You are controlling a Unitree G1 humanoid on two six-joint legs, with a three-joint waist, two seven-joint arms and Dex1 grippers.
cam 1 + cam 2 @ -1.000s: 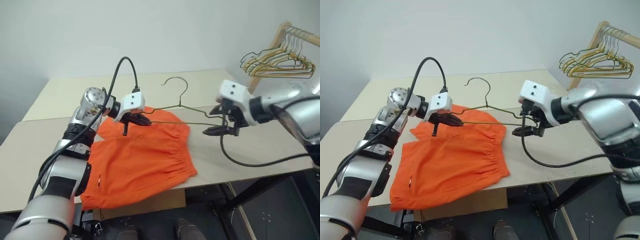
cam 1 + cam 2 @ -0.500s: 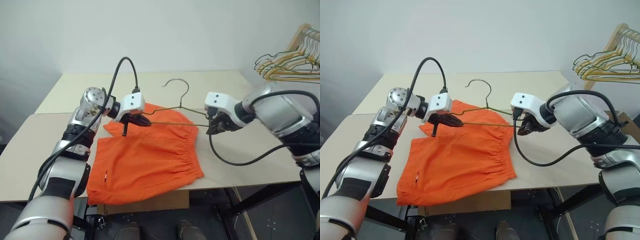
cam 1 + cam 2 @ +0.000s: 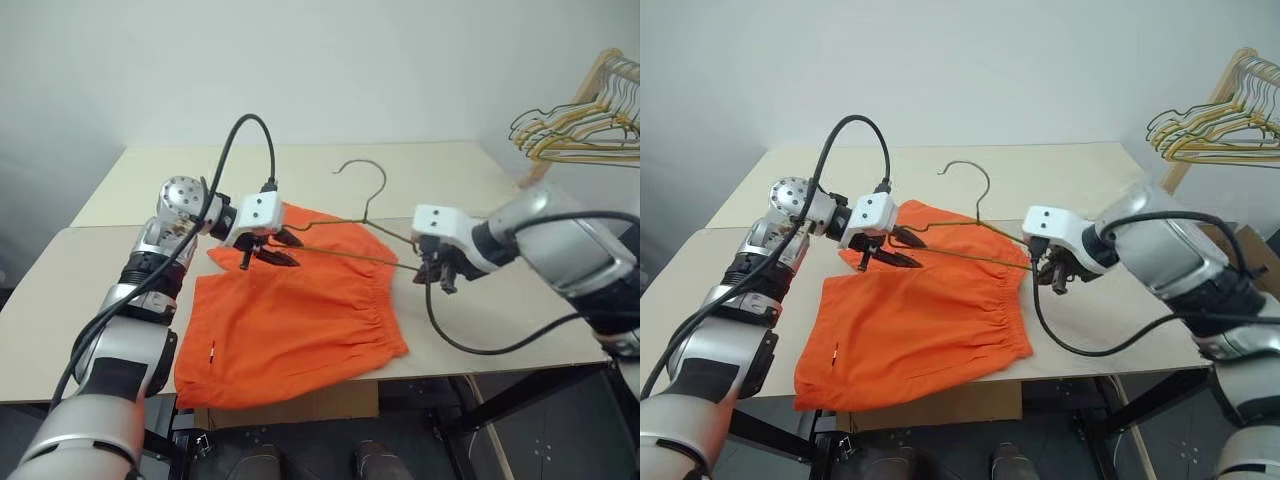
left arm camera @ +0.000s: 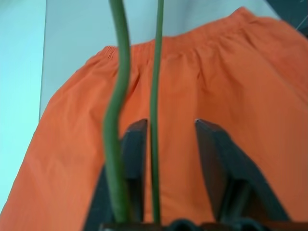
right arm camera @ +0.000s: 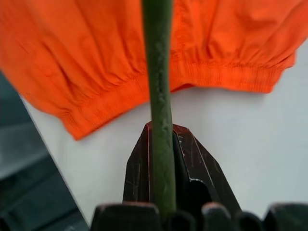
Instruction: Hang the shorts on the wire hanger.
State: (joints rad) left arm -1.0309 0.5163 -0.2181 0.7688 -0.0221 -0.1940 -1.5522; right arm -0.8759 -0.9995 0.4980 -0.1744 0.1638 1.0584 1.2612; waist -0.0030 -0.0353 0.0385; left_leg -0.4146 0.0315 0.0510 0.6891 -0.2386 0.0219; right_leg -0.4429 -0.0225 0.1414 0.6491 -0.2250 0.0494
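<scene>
From the head, the shorts (image 3: 290, 305) lie flat on the table (image 3: 60, 300), the wire hanger (image 3: 350, 232) held above them. At the left wrist, the left gripper (image 4: 171, 144) stands half open, wire running loose between its fingers. At the right wrist, the right gripper (image 5: 166, 159) is clamped tight on the hanger's wire.

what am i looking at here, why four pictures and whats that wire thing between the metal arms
It is a humanoid robot with two arms. Two pictures come from cameras in its head, looking down at a table; the other two come from cameras on its wrists. Orange shorts lie flat on the table. The wire hanger is held above them: the right gripper is shut on one end, while the left gripper has its fingers open around the other. More hangers hang on a rail behind.
</scene>
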